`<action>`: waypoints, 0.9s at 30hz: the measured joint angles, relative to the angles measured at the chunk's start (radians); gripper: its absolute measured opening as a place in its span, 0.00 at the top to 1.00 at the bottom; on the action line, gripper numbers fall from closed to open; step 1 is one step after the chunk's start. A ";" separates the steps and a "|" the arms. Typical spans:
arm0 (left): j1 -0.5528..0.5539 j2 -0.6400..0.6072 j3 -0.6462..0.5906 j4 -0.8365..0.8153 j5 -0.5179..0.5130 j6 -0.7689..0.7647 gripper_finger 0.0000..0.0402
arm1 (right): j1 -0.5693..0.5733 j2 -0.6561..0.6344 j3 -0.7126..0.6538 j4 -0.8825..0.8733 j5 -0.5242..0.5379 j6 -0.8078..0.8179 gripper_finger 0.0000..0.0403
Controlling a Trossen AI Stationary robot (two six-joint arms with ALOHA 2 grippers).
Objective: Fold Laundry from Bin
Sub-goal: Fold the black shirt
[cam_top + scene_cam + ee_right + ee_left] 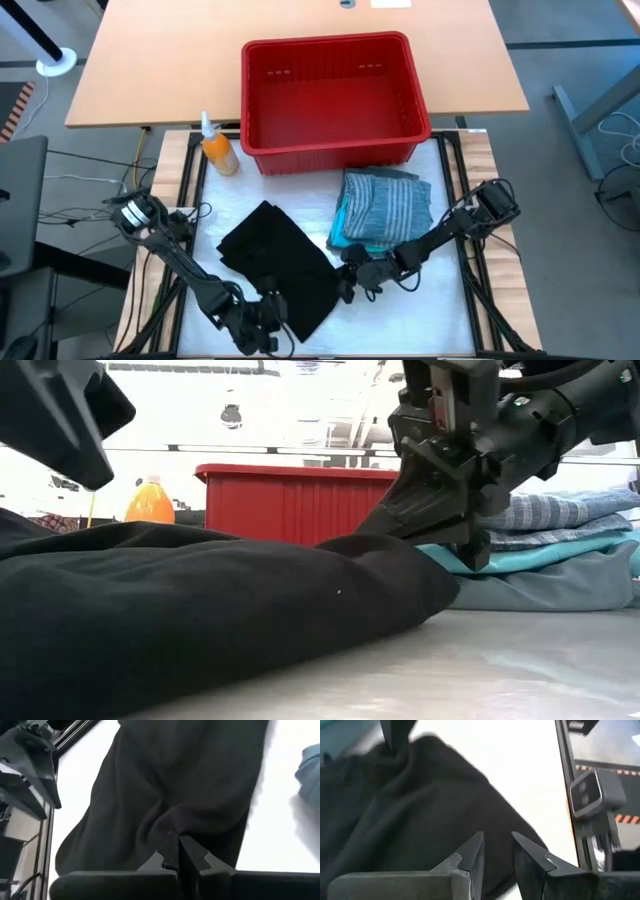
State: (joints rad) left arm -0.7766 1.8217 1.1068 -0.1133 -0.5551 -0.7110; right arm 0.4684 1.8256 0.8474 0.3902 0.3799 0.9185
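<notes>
High view is showing the black garment (283,268) lying as a soft, matte, crumpled sheet on the white table (400,310), between the two arms. The right claw (350,283) is pinching a raised fold at the garment's right edge, its fingers (170,857) pressed together on the cloth. The left claw (262,335) is sitting at the garment's near edge, its fingers (470,857) standing a little apart over the fabric. Just beside the black garment, a striped blue-grey shirt (388,205) is resting folded on a turquoise garment (345,228). The red bin (330,100), rigid plastic with slotted walls, is standing behind them, near an orange bottle (217,150).
</notes>
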 joint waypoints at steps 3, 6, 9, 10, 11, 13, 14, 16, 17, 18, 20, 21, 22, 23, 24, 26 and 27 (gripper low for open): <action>0.015 0.014 0.000 0.049 -0.002 0.048 0.80 | 0.004 0.000 0.000 -0.009 -0.021 0.002 0.95; 0.034 0.047 0.002 0.112 0.020 0.063 0.80 | 0.009 -0.001 0.001 -0.056 -0.045 0.024 0.95; 0.044 0.100 0.000 0.220 0.081 0.053 0.80 | 0.015 -0.001 0.001 -0.110 -0.060 0.027 0.95; 0.049 0.119 0.000 0.256 0.108 0.041 0.80 | 0.016 -0.001 0.001 -0.127 -0.060 0.027 0.95; 0.051 0.132 0.000 0.283 0.133 0.029 0.80 | 0.016 -0.001 0.000 -0.133 -0.060 0.027 0.95; 0.058 0.150 0.000 0.325 0.177 0.012 0.80 | 0.016 -0.001 0.001 -0.133 -0.060 0.027 0.95; 0.059 0.153 0.000 0.329 0.197 0.001 0.80 | 0.016 -0.001 0.000 -0.133 -0.059 0.027 0.95; 0.060 0.153 0.000 0.334 0.234 -0.023 0.80 | 0.015 -0.001 0.000 -0.133 -0.051 0.027 0.95; 0.060 0.153 0.000 0.334 0.251 -0.038 0.81 | 0.014 -0.001 0.000 -0.135 -0.045 0.026 0.95; 0.060 0.153 0.000 0.332 0.264 -0.052 0.82 | 0.014 -0.001 0.000 -0.134 -0.043 0.023 0.95; 0.059 0.153 0.000 0.327 0.290 -0.089 0.85 | 0.014 -0.001 0.000 -0.136 -0.042 0.016 0.95; 0.058 0.153 0.000 0.326 0.301 -0.105 0.86 | 0.014 -0.001 0.000 -0.139 -0.041 0.016 0.95; 0.058 0.153 0.000 0.325 0.314 -0.115 0.87 | 0.014 -0.001 0.000 -0.143 -0.041 0.016 0.95; 0.058 0.153 0.000 0.325 0.323 -0.118 0.89 | 0.014 -0.001 0.000 -0.147 -0.040 0.015 0.95; 0.058 0.153 0.000 0.324 0.330 -0.118 0.90 | 0.014 -0.001 0.000 -0.150 -0.039 0.015 0.95; 0.058 0.153 0.000 0.329 0.332 -0.108 0.93 | 0.014 -0.001 0.000 -0.149 -0.037 0.015 0.95; 0.058 0.153 0.000 0.334 0.330 -0.099 0.95 | 0.014 -0.001 0.000 -0.149 -0.036 0.015 0.95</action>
State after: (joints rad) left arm -0.7185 1.9747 1.1072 0.2207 -0.2253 -0.8101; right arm 0.4828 1.8244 0.8478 0.2409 0.3435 0.9336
